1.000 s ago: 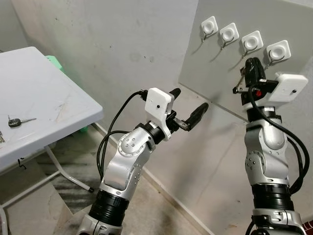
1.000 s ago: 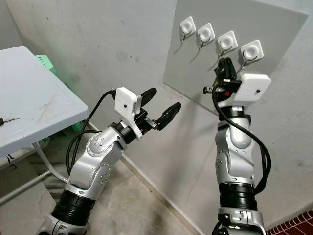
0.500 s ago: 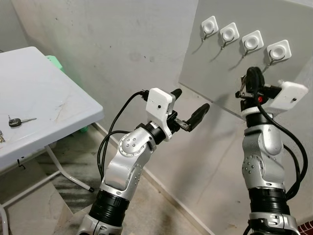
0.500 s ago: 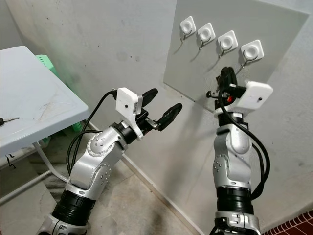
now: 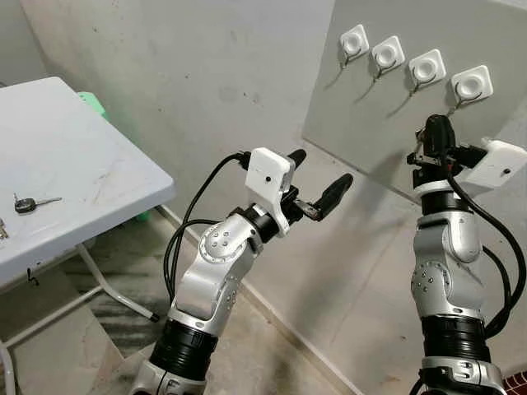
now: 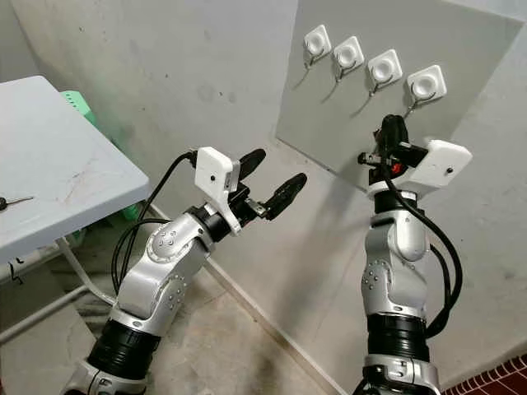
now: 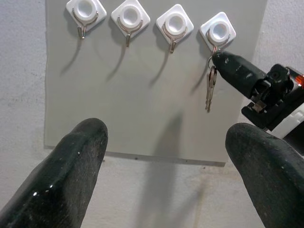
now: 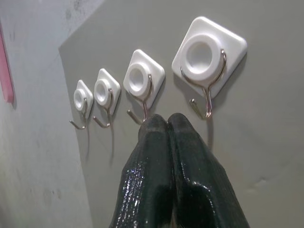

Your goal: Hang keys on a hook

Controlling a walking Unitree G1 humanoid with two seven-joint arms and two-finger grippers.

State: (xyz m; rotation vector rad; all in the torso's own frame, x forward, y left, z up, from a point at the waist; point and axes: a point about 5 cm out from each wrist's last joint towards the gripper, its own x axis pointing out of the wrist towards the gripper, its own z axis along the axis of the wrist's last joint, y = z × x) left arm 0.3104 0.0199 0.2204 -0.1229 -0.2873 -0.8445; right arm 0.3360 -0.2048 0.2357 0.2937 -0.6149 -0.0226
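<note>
The right gripper [image 8: 166,124] is raised to the grey wall board [image 7: 142,109] just under the rightmost hook [image 7: 217,34], jaws pressed together, with the keys [image 7: 209,89] dangling at their tip, right below that hook. The left gripper [image 5: 317,177] hovers mid-air, jaws wide apart. Another key [image 5: 27,203] lies on the white counter [image 5: 66,156].

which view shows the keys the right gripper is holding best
The left wrist view: the keys hang in full outline against the grey board, just under the rightmost hook, at the tip of the right gripper. In the eye views the gripper largely hides them. In the right wrist view its shut fingers cover them.
</note>
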